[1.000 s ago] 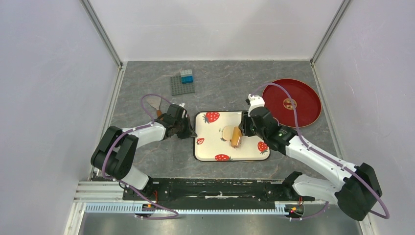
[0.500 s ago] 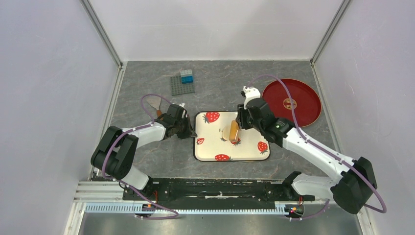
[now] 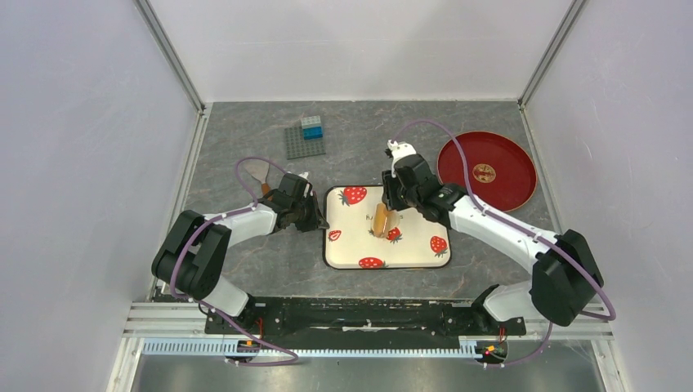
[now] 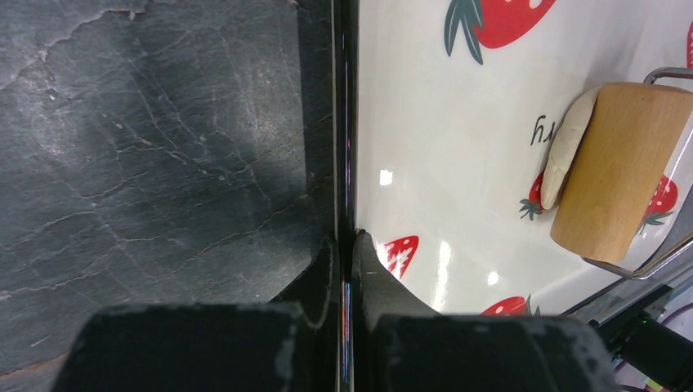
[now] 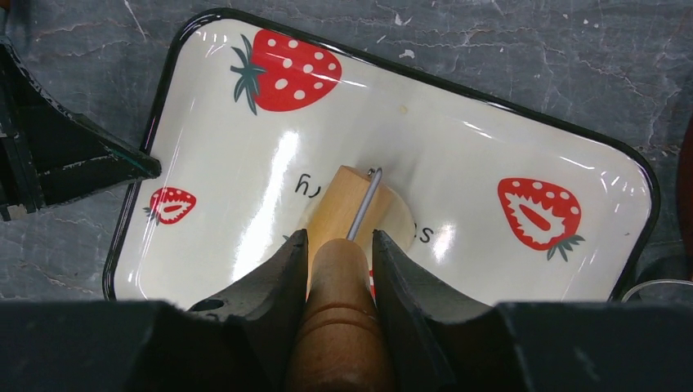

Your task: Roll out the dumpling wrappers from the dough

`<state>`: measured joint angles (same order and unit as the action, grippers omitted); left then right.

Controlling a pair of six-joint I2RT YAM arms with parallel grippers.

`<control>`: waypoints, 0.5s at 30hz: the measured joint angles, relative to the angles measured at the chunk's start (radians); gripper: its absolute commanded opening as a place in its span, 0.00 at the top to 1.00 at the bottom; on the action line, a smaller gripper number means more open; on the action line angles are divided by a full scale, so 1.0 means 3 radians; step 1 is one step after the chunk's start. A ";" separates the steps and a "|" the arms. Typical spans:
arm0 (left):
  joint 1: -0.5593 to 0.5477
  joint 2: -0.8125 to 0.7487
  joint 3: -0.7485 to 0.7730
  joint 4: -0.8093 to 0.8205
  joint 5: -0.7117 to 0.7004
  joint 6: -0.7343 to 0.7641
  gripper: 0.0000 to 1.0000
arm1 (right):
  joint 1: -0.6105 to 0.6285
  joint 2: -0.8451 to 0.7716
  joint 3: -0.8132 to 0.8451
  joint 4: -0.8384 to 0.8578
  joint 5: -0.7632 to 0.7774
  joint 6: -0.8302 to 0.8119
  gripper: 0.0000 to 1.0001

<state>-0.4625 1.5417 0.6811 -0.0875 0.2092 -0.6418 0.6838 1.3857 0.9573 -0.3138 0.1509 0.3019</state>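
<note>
Two pincers are clenched, the left pincer on the black rim of the white strawberry-print tray, the right pincer on the tan wooden roller riding the pale cream dough mid-tray; too hard a push could wrap dough round the roller or jerk the tray free.

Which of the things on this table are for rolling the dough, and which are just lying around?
In use: dough; wooden roller in the right pincer; strawberry tray, pinched at its rim by the left pincer.
Lying about: red plate; grey block base with blue brick; small spatula.
</note>
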 measured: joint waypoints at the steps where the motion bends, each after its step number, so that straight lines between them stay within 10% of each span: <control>1: 0.0000 0.0000 0.0000 0.0000 0.0000 0.0000 0.98 | -0.0028 0.0010 0.0000 0.0019 -0.0034 0.0006 1.00; 15: 0.0000 0.0001 0.0000 0.0000 0.0000 0.0000 0.98 | -0.0320 0.0047 -0.0130 0.0329 -0.0415 0.0086 1.00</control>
<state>-0.4625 1.5421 0.6811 -0.0875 0.2092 -0.6418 0.5877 1.3998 0.9184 -0.2150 0.0265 0.3279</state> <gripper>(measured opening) 0.047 0.343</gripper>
